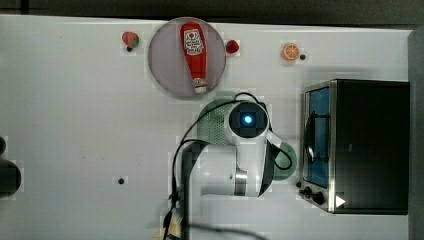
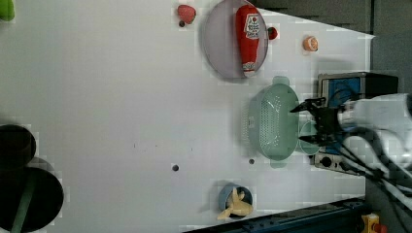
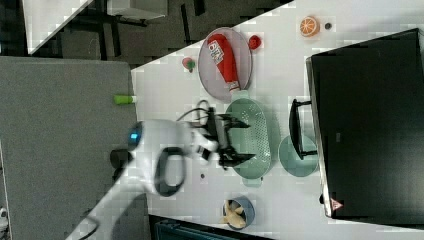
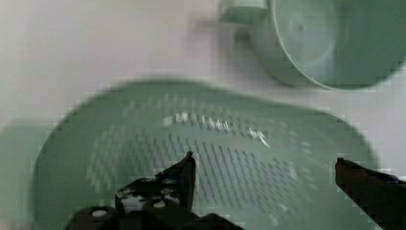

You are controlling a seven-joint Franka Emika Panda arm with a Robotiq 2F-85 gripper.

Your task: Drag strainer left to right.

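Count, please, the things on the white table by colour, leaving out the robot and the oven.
Green: 3, pale mint-green oval plastic strainer, teal-green round mug, bright green thing
Red: 3, red ketchup bottle, two small red toy fruits
Orange: 1, orange slice
Grey: 1, round plate
Blue: 1, bowl
Black: 2, pans
Tan: 1, toy in the bowl
Total: 12

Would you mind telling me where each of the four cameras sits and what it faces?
Top view: overhead, straight down at the table; the arm covers part of the strainer.
Left view: high, facing the oven; the open claw is beside the strainer.
Right view: high, opposite side; the arm reaches towards the oven.
Wrist view: down over the strainer, open claw fingers in front.
Left and right views share the ketchup bottle.
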